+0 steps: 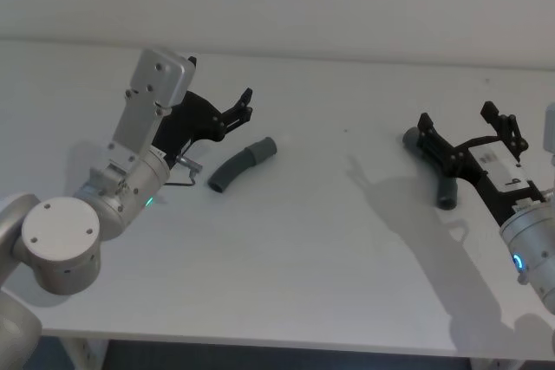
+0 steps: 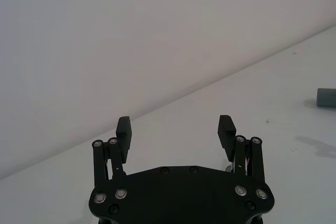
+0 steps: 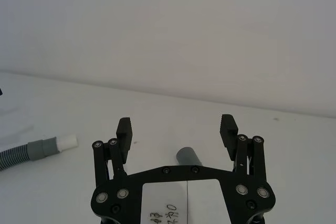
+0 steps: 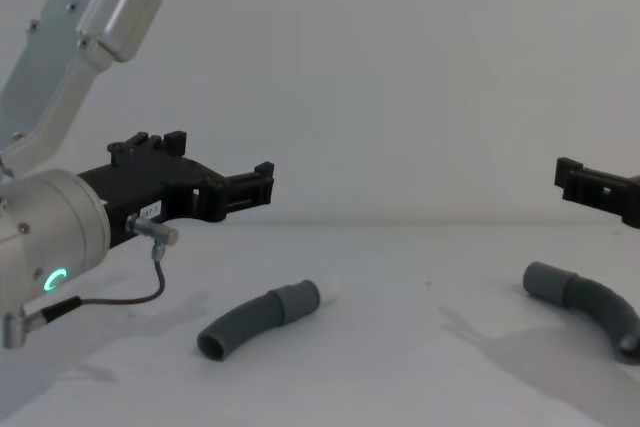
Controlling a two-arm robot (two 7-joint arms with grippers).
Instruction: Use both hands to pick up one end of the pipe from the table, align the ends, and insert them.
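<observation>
Pipe: in two separate parts, both lying flat on the plain matte white-grey table [image 1: 303, 283], well apart from each other and held by neither gripper.
Left hose piece [image 1: 232, 171]: a short, curved, dark-grey ribbed hose on the robot's left half of the table. Its smooth grey collar [image 4: 297, 300] and narrow white tip [image 4: 331, 290] are turned toward the table's middle and far side. Its open dark end faces the robot.
Right hose piece [image 4: 590, 305]: a short, curved, dark-grey hose on the right half of the table. Its wide smooth grey socket cuff [image 4: 545, 279] is turned toward the middle and far side. The other end bends back toward the robot.
Ends: white tip and socket cuff are well apart, with bare table between them, and are not lined up.
Left gripper [image 1: 247, 103]: black plastic, two-fingered, on a fat silver wrist with a green ring light [image 4: 52, 279]. It is raised above the table just beside the left hose piece, on its far left side, apart from it. The fingers are spread wide with nothing between them.
Right gripper [image 1: 457, 115]: black plastic, two-fingered. It hangs over the right hose piece, raised clear of it. The fingers are spread wide and empty. In the right wrist view a grey end of that piece shows low between them.
</observation>
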